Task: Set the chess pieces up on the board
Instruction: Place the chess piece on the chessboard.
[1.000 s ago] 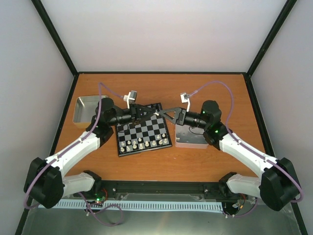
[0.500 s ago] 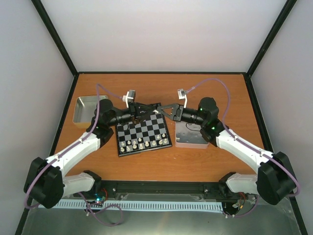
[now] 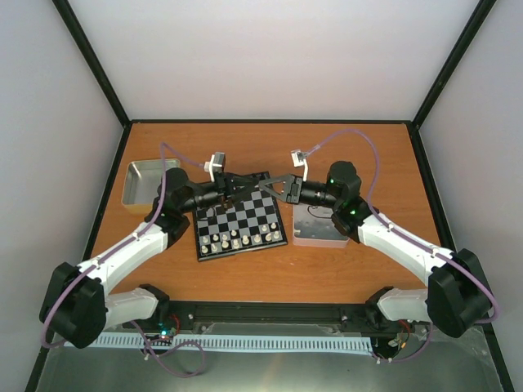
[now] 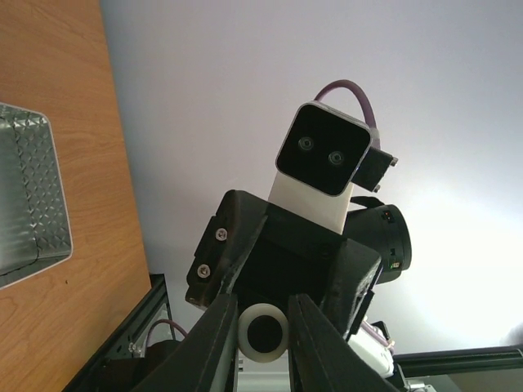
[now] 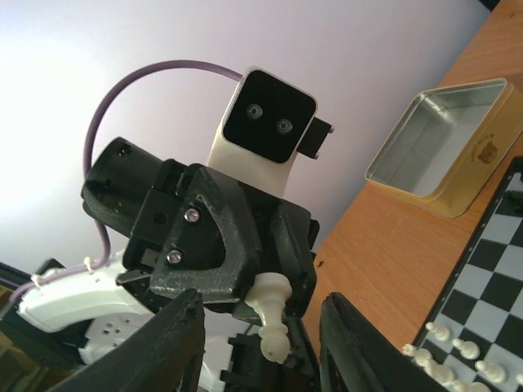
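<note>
The board (image 3: 239,216) lies mid-table, with a row of cream-white chess pieces (image 3: 237,239) along its near side; both also show in the right wrist view, board (image 5: 490,286) and pieces (image 5: 458,349). My left gripper (image 3: 249,186) hovers over the board's far edge, shut on one white piece (image 5: 274,318). In the left wrist view the piece's round base (image 4: 263,331) sits between my fingers (image 4: 214,343). My right gripper (image 3: 274,184) faces it tip to tip. Its fingers (image 5: 176,351) are partly open and empty, on either side of the held piece.
A silver metal tray (image 3: 147,181) stands left of the board, also in the right wrist view (image 5: 441,147). A second flat metal tray (image 3: 319,227) lies right of the board under my right arm and shows in the left wrist view (image 4: 29,196).
The right arm's wrist has shifted only slightly left and back. The two grippers stay tip to tip over the board's far edge.
</note>
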